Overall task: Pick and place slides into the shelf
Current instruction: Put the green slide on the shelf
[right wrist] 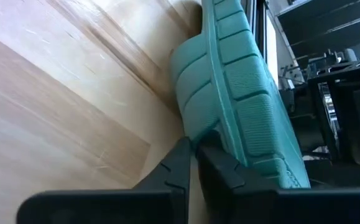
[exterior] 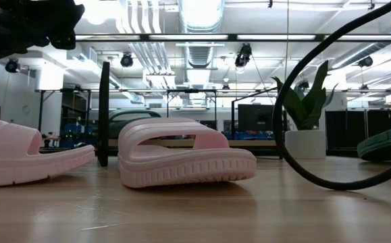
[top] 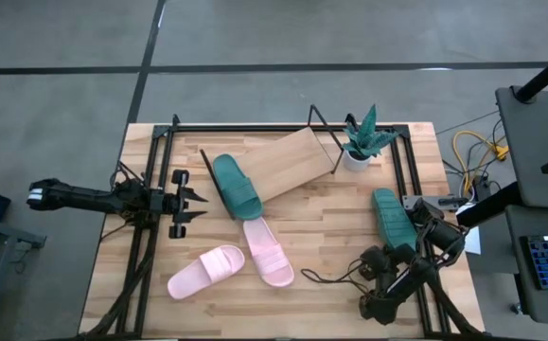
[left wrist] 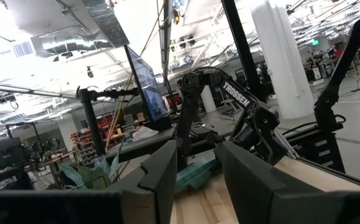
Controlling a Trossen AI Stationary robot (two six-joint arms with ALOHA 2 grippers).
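In the high view one dark green slide lies with one end on the low left end of the slanted shelf board. Two pink slides rest soles down on the table in front of it; the low view shows them too. The second green slide is by the table's right edge, tread showing, with my right gripper shut on it. My left gripper hovers open left of the first green slide, pointing right. My right gripper pinches the second green slide by the rim of its sole, near one end, between the two fingertips. The ribbed tread faces the camera. In the low view the slide sits tilted near the table; whether it is lifted clear I cannot tell.
A potted plant in a white pot stands at the shelf's right end, beside the black wire frame. A black cable loops on the table near the right gripper and arcs across the low view. Black rails run along both table sides.
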